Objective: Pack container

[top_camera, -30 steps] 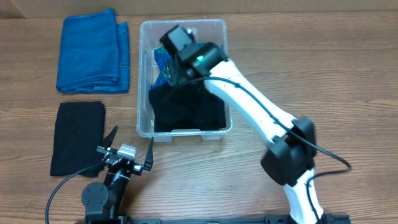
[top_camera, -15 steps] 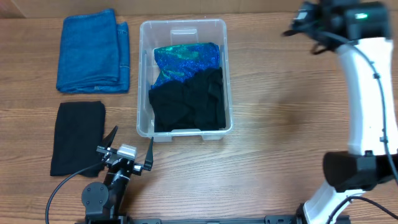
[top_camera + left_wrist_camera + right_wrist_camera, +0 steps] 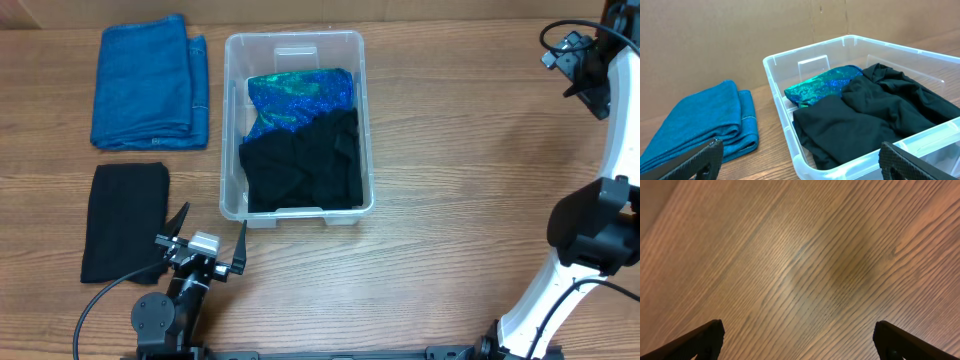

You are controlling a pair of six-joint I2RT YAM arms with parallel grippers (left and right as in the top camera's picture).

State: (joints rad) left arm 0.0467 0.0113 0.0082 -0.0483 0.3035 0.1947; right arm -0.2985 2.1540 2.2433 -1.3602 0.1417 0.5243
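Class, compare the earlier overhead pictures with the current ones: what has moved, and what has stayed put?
The right tool lifted out of the container and swung to the far right of the table, now open and empty over bare wood. The black cloth and shiny blue-green cloth remain inside. The left tool, blue towel and folded black cloth did not move.

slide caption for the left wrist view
Open left gripper facing the container holding a black cloth and shiny blue cloth, blue towel beside
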